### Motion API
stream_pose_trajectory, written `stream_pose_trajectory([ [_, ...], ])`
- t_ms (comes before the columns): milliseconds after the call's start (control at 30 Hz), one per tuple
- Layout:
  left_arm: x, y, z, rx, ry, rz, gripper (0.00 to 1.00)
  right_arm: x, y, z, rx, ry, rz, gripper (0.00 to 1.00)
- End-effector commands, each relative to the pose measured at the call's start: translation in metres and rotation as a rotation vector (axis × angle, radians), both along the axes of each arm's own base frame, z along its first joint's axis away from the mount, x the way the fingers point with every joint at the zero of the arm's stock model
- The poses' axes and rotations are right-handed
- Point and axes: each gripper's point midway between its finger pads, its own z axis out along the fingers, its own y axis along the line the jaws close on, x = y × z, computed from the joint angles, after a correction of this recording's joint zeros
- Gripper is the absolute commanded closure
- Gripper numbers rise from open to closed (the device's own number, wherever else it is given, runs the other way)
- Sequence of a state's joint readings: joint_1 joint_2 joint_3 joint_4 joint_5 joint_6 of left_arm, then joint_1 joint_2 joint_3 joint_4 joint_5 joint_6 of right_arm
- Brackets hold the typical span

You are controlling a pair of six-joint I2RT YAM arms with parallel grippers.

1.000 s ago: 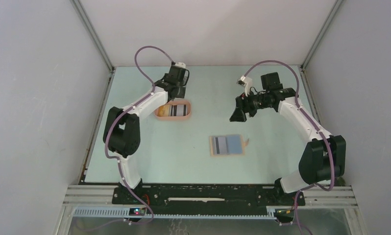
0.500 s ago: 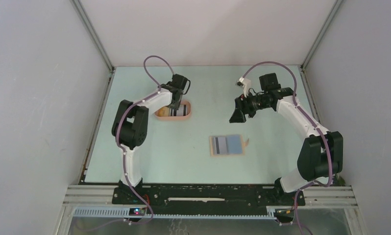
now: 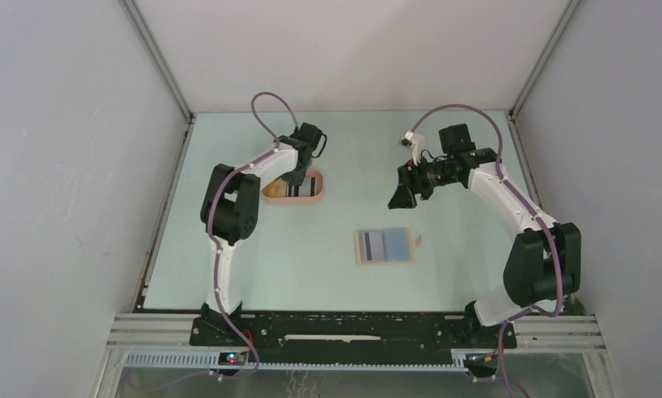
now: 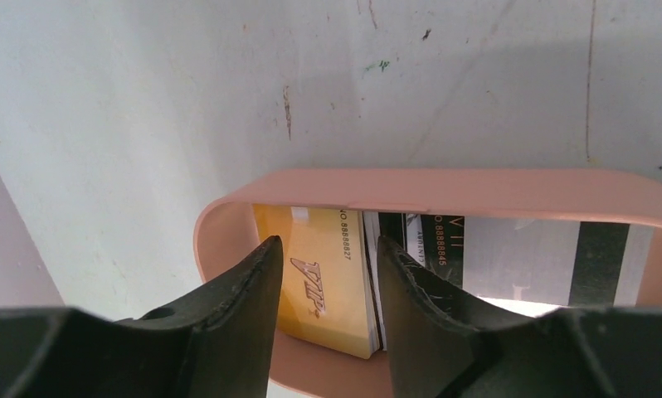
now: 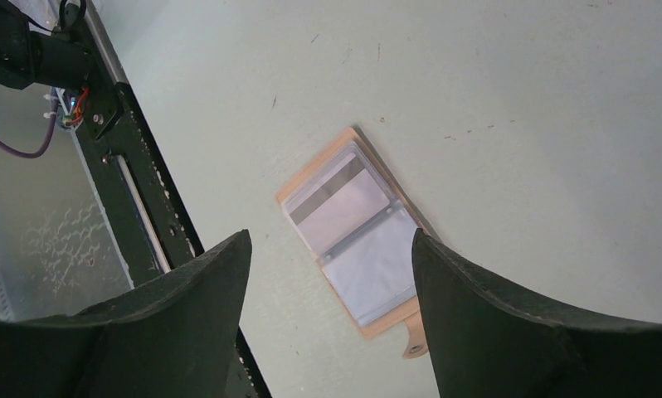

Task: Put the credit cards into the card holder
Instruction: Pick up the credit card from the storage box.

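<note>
The credit cards (image 4: 332,286) lie stacked in a peach oval tray (image 4: 444,189): a yellow-orange one on the left, a black one (image 4: 427,236) and a grey striped one (image 4: 552,257) beside it. They also show in the top view (image 3: 301,188). My left gripper (image 4: 328,278) is open, its jaws straddling the yellow card's edge inside the tray. The tan card holder (image 3: 384,246) lies open at mid-table with cards in its clear sleeves; it shows in the right wrist view (image 5: 357,228). My right gripper (image 5: 332,286) is open and empty, high above the holder.
The peach tray (image 3: 315,196) sits at the back left of the pale green table. Grey walls close in the left, right and back. A black rail (image 3: 352,327) runs along the near edge.
My left gripper has dropped down and forward into the tray's left end. The right arm has hardly moved.
</note>
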State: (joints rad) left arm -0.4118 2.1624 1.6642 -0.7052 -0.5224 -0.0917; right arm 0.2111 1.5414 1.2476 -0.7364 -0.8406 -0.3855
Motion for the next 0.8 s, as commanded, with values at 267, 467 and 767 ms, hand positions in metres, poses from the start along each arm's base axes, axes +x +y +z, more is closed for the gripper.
stream_pose_trajectory([
  [267, 0.004, 0.023, 0.02, 0.071, -0.071, 0.087, 0.47, -0.001, 0.005, 0.011, 0.033, -0.029, 0.035, 0.2],
  [467, 0.004, 0.03, 0.034, 0.085, -0.134, 0.113, 0.49, -0.001, 0.006, 0.012, 0.038, -0.031, 0.039, 0.2],
  [767, 0.001, 0.039, 0.054, 0.095, -0.213, 0.147, 0.54, -0.002, 0.006, 0.012, 0.038, -0.029, 0.039, 0.21],
])
